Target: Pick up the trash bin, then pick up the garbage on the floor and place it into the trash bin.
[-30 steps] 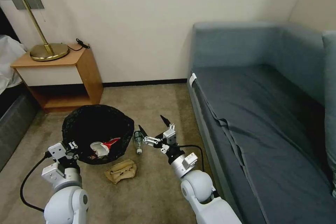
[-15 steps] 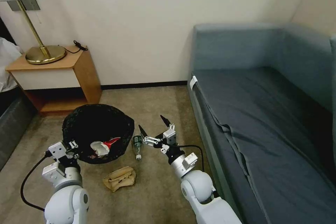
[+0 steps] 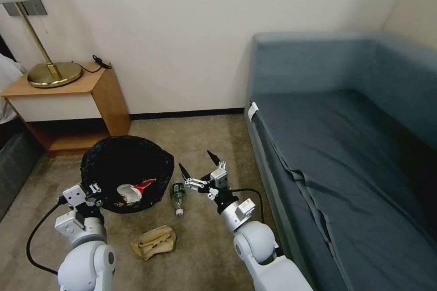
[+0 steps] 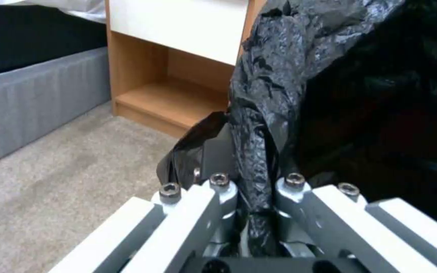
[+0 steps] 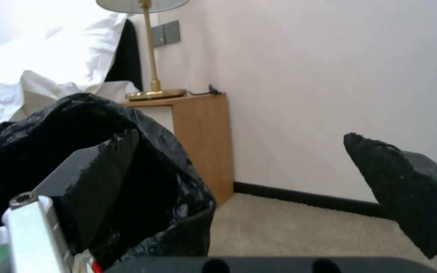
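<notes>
- The right gripper [image 3: 197, 167] sits in the lower centre of the head view with its two dark fingers [image 5: 406, 189] spread wide and nothing between them — it is raised above the carpet [image 3: 205, 141], just right of the bottle [image 3: 178, 193].
- The bottle lies on its side, cap toward the lower edge of the frame, just right of the bin [image 3: 127, 173]. It looks the nearest piece, so I judge it the step in hand.
- To do it well, lower the fingers either side of the bottle's body, across its length rather than along it — a round bottle may roll away if one finger touches first.
- The left gripper [image 4: 253, 189] is pinched on the bin's rim and its black bag [image 4: 274, 87], at the lower left of the head view. That grip should keep steady, with the mouth upward for the drop.
- Inside the bin lies a red-and-white packet [image 3: 134, 190].
- The paper bag [image 3: 152, 242] rests on the carpet below the bin, apart from both grippers.
- A sofa [image 3: 346, 145] takes up the right of the frame, close beside the right arm — swing clear of its edge.
</notes>
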Tool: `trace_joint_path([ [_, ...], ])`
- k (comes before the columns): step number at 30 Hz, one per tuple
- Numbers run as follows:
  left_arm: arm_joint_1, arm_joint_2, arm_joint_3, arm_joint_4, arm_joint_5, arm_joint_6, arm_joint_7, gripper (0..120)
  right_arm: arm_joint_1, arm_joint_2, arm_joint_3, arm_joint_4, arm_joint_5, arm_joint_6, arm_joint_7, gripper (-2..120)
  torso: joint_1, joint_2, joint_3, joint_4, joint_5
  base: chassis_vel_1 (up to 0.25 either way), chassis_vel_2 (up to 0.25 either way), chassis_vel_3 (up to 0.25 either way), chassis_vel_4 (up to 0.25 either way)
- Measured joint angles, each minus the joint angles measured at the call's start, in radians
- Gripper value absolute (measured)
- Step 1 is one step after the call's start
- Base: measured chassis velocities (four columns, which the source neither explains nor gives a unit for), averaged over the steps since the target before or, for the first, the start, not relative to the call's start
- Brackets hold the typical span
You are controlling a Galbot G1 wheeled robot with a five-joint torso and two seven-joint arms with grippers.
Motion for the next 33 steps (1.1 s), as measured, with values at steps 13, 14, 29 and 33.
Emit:
trace_joint_path([
  [13,-0.003,0.0,0.004,0.0,0.004,0.001,-0.001,4,-0.001,0.001,0.001,0.001,0.0,0.001,0.001,100,0.0,0.0,0.0,0.0,-0.0001,-0.063,0.059,0.059,-0.057],
  [14,-0.003,0.0,0.003,-0.001,0.004,0.001,-0.001,4,-0.001,0.001,0.001,0.001,0.0,0.001,0.001,100,0.0,0.0,0.0,0.0,-0.0001,-0.057,0.057,0.055,-0.051],
  [29,0.002,0.0,0.001,-0.004,0.001,0.002,-0.001,4,0.003,0.002,-0.009,-0.005,-0.01,0.018,0.023,100,0.0,0.0,0.0,0.0,0.0,-0.035,0.033,0.034,-0.032],
  [33,0.004,0.0,0.001,-0.004,0.0,0.002,-0.001,4,0.003,0.002,-0.012,-0.004,-0.01,0.018,0.026,100,0.0,0.0,0.0,0.0,0.0,0.0,0.0,0.0,0.0],
])
